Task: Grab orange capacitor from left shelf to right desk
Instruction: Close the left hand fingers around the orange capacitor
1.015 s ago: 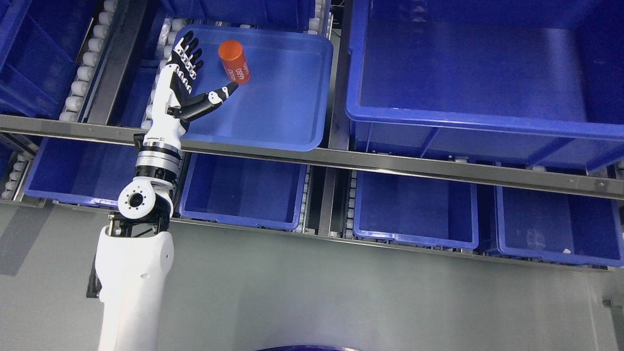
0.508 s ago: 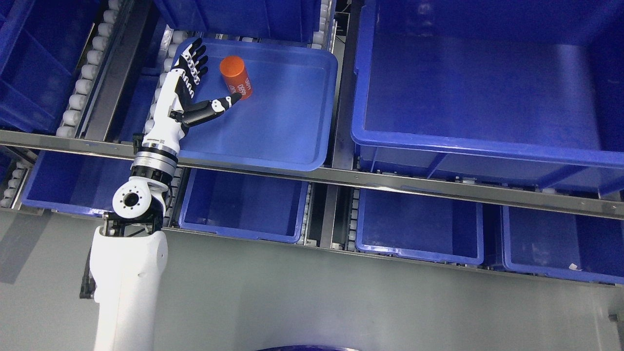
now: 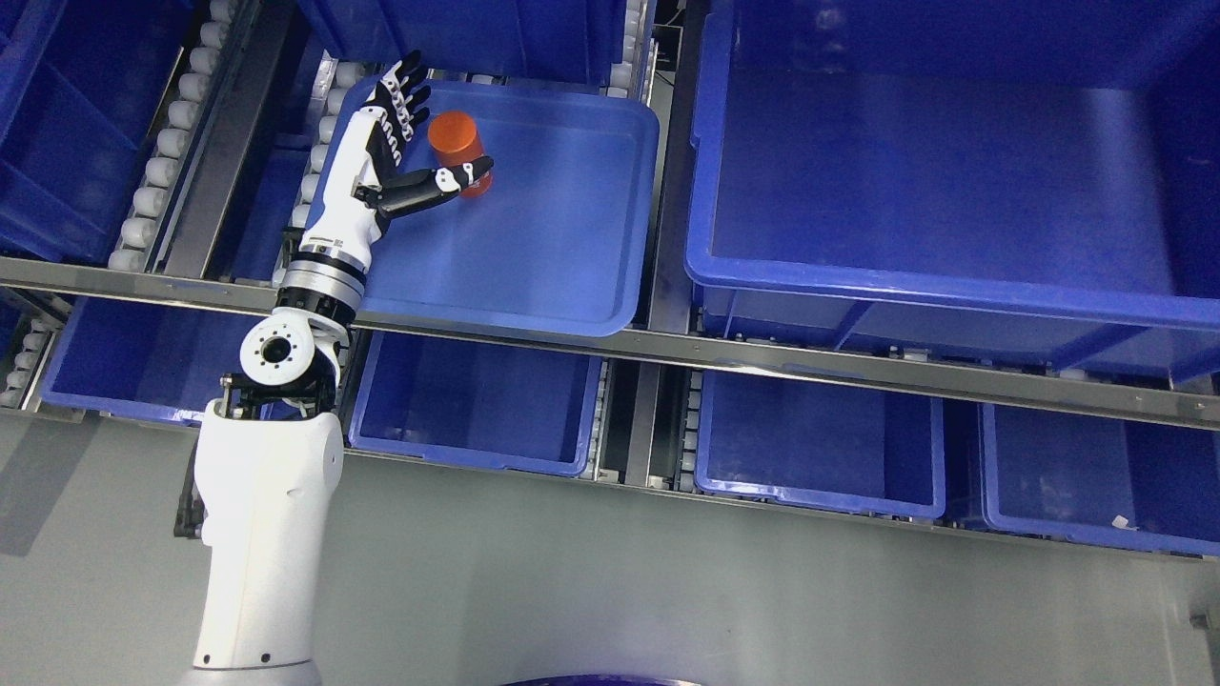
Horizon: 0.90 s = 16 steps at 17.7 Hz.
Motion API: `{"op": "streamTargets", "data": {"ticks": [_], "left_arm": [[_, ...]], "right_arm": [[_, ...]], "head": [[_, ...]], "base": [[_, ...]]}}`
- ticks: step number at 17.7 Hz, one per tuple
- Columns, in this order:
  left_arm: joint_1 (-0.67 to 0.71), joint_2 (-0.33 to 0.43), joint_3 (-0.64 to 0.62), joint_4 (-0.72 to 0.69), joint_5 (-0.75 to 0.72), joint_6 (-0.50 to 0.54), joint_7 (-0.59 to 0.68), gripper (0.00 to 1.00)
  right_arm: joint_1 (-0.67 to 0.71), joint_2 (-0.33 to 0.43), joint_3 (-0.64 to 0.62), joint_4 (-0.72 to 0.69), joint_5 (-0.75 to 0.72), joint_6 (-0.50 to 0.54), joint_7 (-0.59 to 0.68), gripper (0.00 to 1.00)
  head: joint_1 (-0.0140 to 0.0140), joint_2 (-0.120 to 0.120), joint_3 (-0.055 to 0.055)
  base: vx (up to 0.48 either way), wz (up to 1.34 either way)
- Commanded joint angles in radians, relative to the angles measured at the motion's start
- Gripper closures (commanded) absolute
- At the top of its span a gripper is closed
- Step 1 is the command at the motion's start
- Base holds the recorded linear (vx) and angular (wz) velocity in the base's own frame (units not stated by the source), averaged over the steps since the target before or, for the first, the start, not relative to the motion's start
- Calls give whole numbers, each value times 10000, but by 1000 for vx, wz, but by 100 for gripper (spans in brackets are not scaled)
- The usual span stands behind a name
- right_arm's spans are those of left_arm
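An orange capacitor [image 3: 455, 145], a short cylinder, lies in the far left part of a shallow blue tray [image 3: 553, 248] on the upper shelf. My left hand [image 3: 429, 129] reaches into the tray from the lower left and is open. Its four fingers [image 3: 405, 86] point up along the capacitor's left side, while the thumb crosses in front of the capacitor's near end and hides part of it. The capacitor sits in the gap between fingers and thumb, not clasped. My right arm does not show.
A deep blue bin [image 3: 953, 181] fills the upper shelf to the right. Several smaller blue bins [image 3: 477, 400] line the lower shelf behind a metal rail [image 3: 762, 357]. White rollers [image 3: 167, 143] run along the left. Grey floor lies below.
My left hand has advanced up and right into the tray, so the capacitor now lies between fingers and thumb. The view shifted slightly between the oldest frame and the later ones.
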Motion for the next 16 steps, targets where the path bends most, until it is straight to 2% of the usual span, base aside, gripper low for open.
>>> {"op": "streamTargets", "data": {"ticks": [1, 7, 16], "left_arm": [[-420, 165, -243, 1401, 135, -44, 14, 1], [-420, 134, -274, 1586, 135, -29, -17, 7], [-420, 125, -182, 1647, 135, -166, -32, 27]], "right_arm": [[30, -175, -169, -175, 30, 6, 0, 0], [30, -175, -169, -175, 30, 6, 0, 0], [15, -175, -169, -175, 30, 6, 0, 0]], "head": [[0, 0, 0], [0, 0, 0], [0, 0, 0]], "base": [[0, 0], [0, 0], [0, 0]]}}
